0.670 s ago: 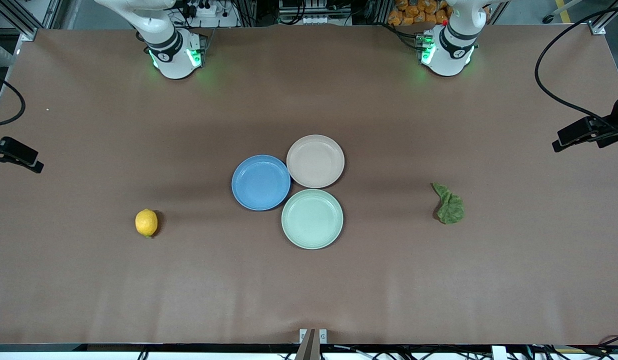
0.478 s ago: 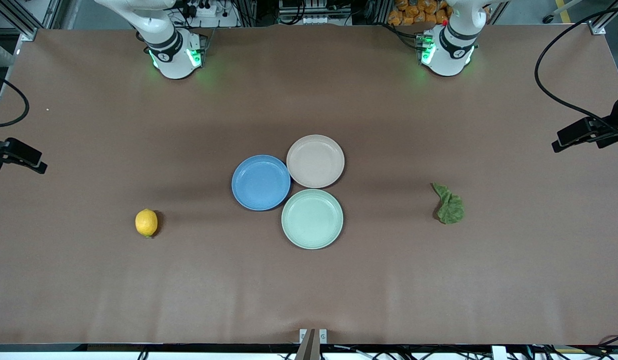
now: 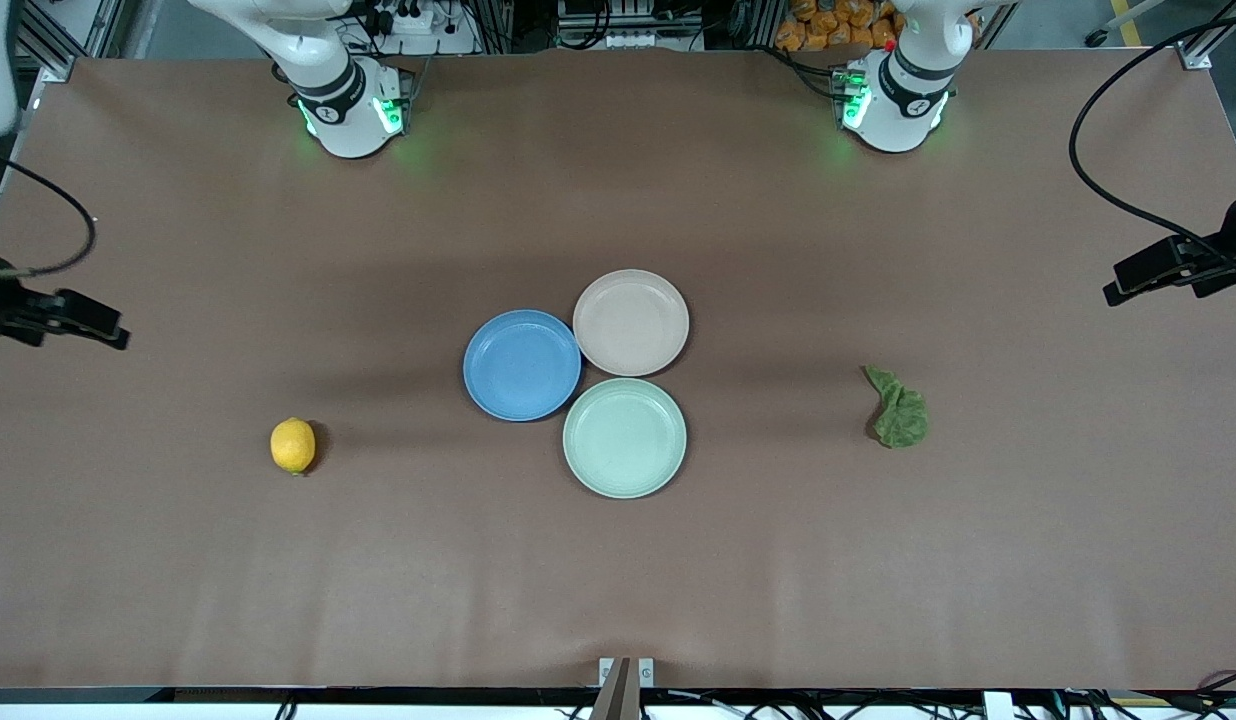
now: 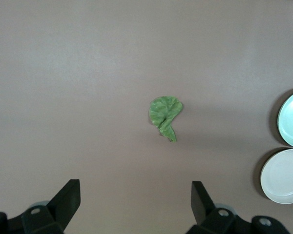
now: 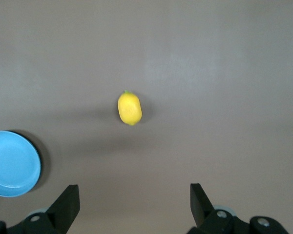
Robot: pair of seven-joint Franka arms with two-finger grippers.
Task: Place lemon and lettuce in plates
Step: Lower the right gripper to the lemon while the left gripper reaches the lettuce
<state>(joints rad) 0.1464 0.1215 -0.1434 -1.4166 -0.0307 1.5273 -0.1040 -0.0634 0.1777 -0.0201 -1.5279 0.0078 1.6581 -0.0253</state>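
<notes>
Right gripper (image 5: 132, 207), jaws wide apart and empty, has shifted inward from the table edge toward the lemon (image 3: 293, 445); left gripper (image 4: 136, 204), equally spread and empty, unchanged off to the side of the lettuce (image 3: 898, 410). Blue plate (image 3: 522, 365) and beige-pink plate (image 3: 631, 322) touch mid-table, unmoved. No legible writing. Bare tabletop (image 3: 618, 580) surrounds both items.

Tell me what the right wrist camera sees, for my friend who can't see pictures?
A small yellow lemon lies alone on the brown table, well ahead of the right gripper, whose two black fingers are spread wide open. Part of a blue plate shows at the picture's edge.
</notes>
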